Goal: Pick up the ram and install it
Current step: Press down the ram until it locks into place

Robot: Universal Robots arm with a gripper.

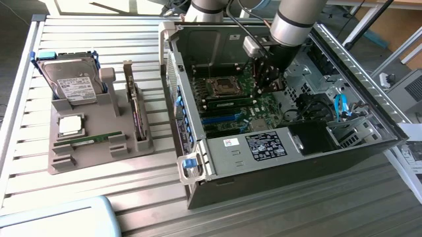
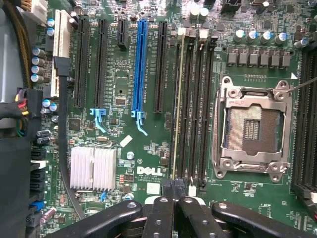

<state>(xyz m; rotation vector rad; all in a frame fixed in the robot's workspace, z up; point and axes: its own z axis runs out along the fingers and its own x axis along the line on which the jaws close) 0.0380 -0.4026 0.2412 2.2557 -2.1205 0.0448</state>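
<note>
The arm is down inside the open computer case [image 1: 283,113], which lies on its side on the slatted surface [image 1: 86,197] so the motherboard [image 2: 148,148] faces up for work from above; in the wrist view the claw [image 2: 174,191] hangs right over the memory slots [image 2: 193,104], its fingers [image 2: 163,210] pressed together, and their tips meet at the end of a thin pale-edged strip [image 2: 176,99] standing on edge in the slot nearest the blue expansion slot [image 2: 140,64]; that looks like the ram seated upright in its slot, with the closed tips bearing on its top edge, probably to press it home, though whether it is fully latched I cannot tell; beside the slots the empty processor socket [image 2: 252,129] sits with its metal frame bare; in the exterior view, over by the case's rear end, the grey parts holder [image 1: 92,133] rests on the surface, built with grooves and posts to keep each part standing ready for pickup; the hard drive [image 1: 69,79] stands at its far end, the processor chip [image 1: 70,126] lies flat mid-holder, the expansion card [image 1: 135,111] stands along the edge nearest the case, and a second green memory stick [image 1: 92,140] lies in its groove near the front.
</note>
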